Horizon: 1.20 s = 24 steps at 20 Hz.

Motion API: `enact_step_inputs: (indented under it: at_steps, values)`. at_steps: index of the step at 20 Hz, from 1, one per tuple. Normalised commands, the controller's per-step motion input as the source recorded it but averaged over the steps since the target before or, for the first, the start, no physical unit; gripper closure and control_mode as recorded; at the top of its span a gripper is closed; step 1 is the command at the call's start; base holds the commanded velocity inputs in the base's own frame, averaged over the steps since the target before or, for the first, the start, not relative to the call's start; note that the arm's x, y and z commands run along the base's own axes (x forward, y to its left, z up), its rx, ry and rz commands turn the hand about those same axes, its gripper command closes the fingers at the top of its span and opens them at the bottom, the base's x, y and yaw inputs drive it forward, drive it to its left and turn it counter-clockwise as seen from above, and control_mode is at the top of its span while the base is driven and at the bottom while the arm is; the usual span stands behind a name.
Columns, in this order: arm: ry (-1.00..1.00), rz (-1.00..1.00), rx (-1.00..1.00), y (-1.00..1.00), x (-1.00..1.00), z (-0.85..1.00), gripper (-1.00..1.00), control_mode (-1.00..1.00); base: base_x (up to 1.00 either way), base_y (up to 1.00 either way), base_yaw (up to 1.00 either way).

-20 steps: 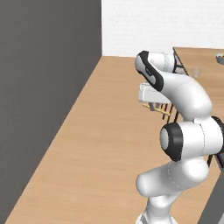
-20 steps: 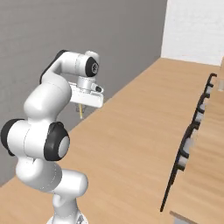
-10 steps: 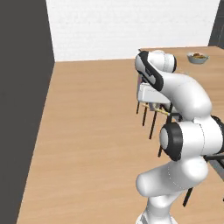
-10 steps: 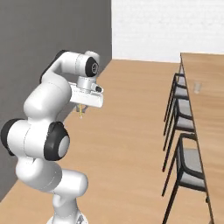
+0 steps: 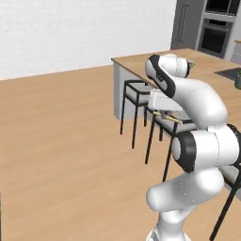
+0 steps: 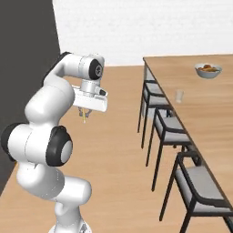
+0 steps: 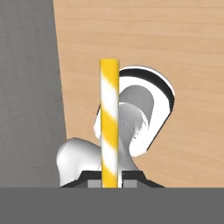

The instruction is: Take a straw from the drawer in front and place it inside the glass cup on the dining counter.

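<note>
My gripper [image 6: 85, 112] is shut on the straw [image 6: 84, 118], held at chest height over the wood floor. In the hand view the straw [image 7: 109, 118] is striped yellow and white and rises straight from between the fingertips of the gripper [image 7: 109, 177]. From the left base view the gripper [image 5: 162, 112] is in front of the stools, with the straw [image 5: 170, 118] sticking out sideways. The glass cup [image 6: 180, 95] stands upright near the edge of the dining counter [image 6: 214, 113], well to the right of the gripper. The drawer is out of view.
A row of dark-framed stools [image 6: 167, 126] lines the counter's near side, between the arm and the cup. A fruit bowl [image 6: 208, 70] sits farther back on the top. A dark wall [image 6: 22, 50] stands at the left. Wall ovens [image 5: 214, 33] stand beyond the counter.
Both base views have swung round, so the camera moved: the dark wall slid off to the left and the counter with its stools came nearer. The gripper still holds the straw.
</note>
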Motion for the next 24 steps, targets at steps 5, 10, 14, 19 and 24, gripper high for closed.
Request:
enact_step_inputs:
  at_steps: [5,10,14,19,24]
  values:
    - [0.0,0.0,0.0,0.0,0.0,0.0,1.0,1.0,0.86,0.59,-0.52]
    - [0.0,0.0,0.0,0.0,0.0,0.0,1.0,1.0,0.8,0.64,-0.53]
    - [0.0,0.0,0.0,0.0,0.0,0.0,1.0,1.0,0.7,0.73,-0.53]
    - [0.0,0.0,0.0,0.0,0.0,0.0,1.0,1.0,0.54,0.75,-0.52]
    - [0.0,0.0,0.0,0.0,0.0,0.0,1.0,1.0,0.48,0.59,-0.51]
